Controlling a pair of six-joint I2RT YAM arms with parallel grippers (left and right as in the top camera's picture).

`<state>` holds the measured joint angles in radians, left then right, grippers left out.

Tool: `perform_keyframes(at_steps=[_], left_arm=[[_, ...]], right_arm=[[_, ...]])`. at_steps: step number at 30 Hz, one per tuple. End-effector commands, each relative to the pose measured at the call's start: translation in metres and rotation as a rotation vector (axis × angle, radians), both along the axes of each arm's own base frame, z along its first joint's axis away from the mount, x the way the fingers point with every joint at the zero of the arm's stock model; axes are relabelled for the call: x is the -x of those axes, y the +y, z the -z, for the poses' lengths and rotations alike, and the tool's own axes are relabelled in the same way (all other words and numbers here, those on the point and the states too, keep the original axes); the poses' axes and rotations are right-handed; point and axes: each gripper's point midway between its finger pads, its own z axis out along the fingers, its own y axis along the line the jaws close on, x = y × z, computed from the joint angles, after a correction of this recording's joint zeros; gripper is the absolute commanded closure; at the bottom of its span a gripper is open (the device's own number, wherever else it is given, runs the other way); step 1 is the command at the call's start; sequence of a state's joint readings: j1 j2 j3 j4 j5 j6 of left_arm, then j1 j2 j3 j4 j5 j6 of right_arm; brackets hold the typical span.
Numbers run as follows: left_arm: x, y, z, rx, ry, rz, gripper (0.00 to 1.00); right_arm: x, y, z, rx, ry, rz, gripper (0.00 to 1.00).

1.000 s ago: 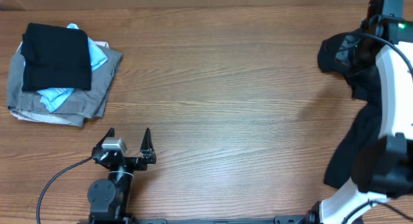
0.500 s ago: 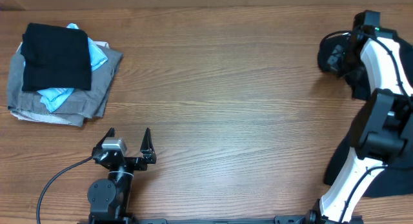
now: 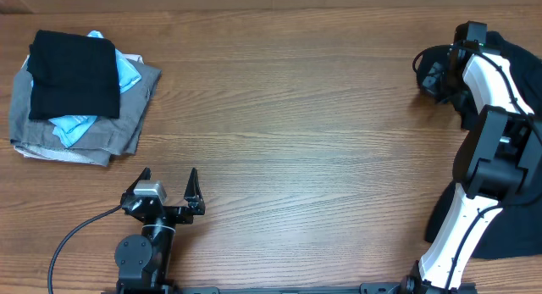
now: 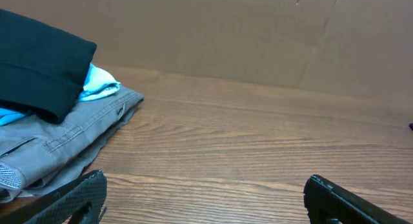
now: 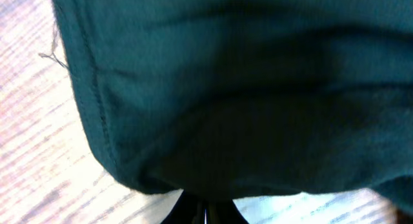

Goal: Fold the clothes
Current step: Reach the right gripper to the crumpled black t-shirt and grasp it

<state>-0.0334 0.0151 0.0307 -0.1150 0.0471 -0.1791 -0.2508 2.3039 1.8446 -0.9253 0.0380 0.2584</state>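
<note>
The right gripper (image 5: 206, 211) pinches the black T-shirt (image 5: 258, 88) between closed jaws

A wooden table (image 4: 258, 140) stretches toward a plain brown wall (image 4: 226, 30). At the left lies a stack of clothes: a folded black garment (image 4: 39, 62) on top, a light-blue garment (image 4: 100, 82) peeking out beneath it, and a grey garment (image 4: 71, 137) with stitched seams at the bottom. The left gripper (image 4: 203, 192) shows two dark fingers (image 4: 77, 198) set wide apart along the lower edge.

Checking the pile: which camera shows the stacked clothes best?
Overhead: the whole stack is visible, black over light-blue over grey. The left wrist sees only one side of it; the right wrist shows none.
</note>
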Motion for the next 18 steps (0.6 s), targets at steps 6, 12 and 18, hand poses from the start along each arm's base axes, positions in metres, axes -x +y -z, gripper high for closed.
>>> perform_keyframes(at_steps=[6, 12, 18], left_arm=[[0.0, 0.001, 0.001, -0.023, -0.007, -0.005, 0.0], [0.0, 0.001, 0.001, -0.023, -0.007, -0.005, 0.0], [0.0, 0.001, 0.001, -0.023, -0.007, -0.005, 0.0]], right_arm=[[-0.02, -0.027, -0.014, 0.14, -0.074, 0.042, 0.95], [-0.032, -0.043, -0.021, 0.186, -0.134, 0.07, 0.91], [-0.032, -0.07, -0.025, 0.2, -0.171, 0.119, 0.91]])
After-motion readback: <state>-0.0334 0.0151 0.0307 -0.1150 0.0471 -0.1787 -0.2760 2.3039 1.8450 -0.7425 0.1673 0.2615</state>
